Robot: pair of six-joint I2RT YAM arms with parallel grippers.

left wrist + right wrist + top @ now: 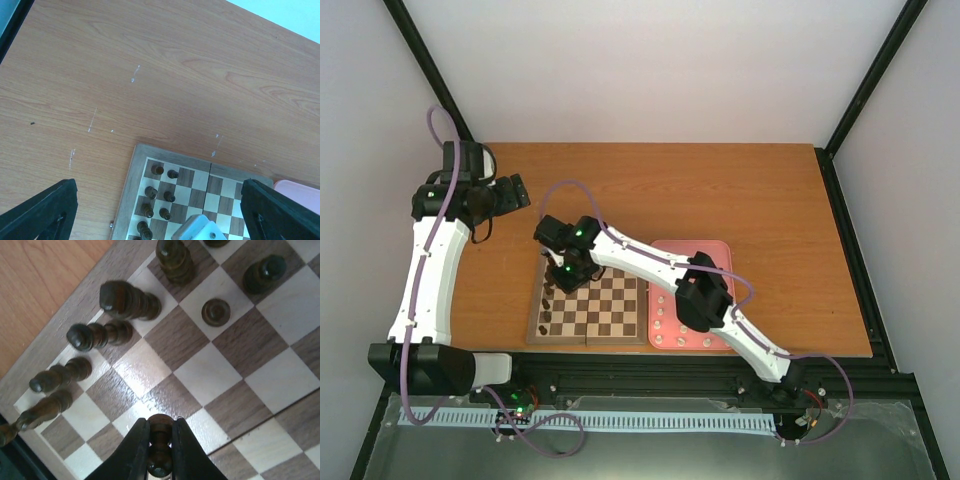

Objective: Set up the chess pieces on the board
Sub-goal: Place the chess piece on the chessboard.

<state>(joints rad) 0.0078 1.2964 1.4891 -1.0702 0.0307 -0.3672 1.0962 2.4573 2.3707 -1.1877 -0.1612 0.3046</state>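
Several dark pieces crowd the board near the right gripper (pinching one piece).

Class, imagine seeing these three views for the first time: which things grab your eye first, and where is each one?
The right claw stands out, shut on a dark chess piece over the board, near the dark pieces lined along its left edge. Beside the board, on the right, a pink tray holds cream pieces. The left claw hangs open over the table at the far left.
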